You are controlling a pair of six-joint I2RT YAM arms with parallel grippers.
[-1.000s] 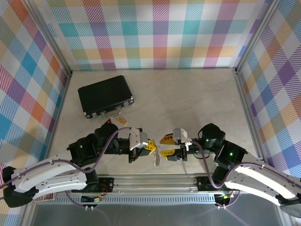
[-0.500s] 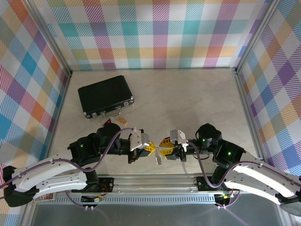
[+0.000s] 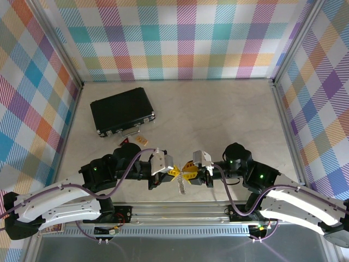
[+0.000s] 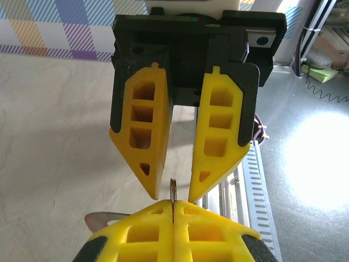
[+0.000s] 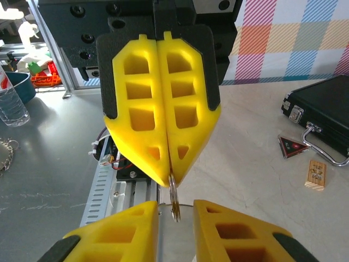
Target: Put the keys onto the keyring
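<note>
The keyring (image 3: 181, 184) hangs between the two arms near the table's front edge. My left gripper (image 3: 175, 172) is shut on it, and its thin metal edge (image 4: 173, 191) sticks up from the pinched yellow fingertips. My right gripper (image 3: 188, 174) faces it tip to tip, open. In the right wrist view the keyring (image 5: 174, 202) stands in the gap between the right fingers (image 5: 131, 229) with a little room on each side. The left gripper (image 5: 169, 183) is above it there. I cannot make out the keys in any view.
A black case (image 3: 122, 112) lies at the back left, with its metal handle toward me. A tan tag (image 5: 315, 174) and a dark triangular tag (image 5: 289, 146) lie on the table beside it. The metal rail (image 3: 180, 210) runs along the front edge under both arms.
My right gripper has moved only a little, and its jaws have narrowed around the ring. The left gripper has stayed shut and nearly still.
</note>
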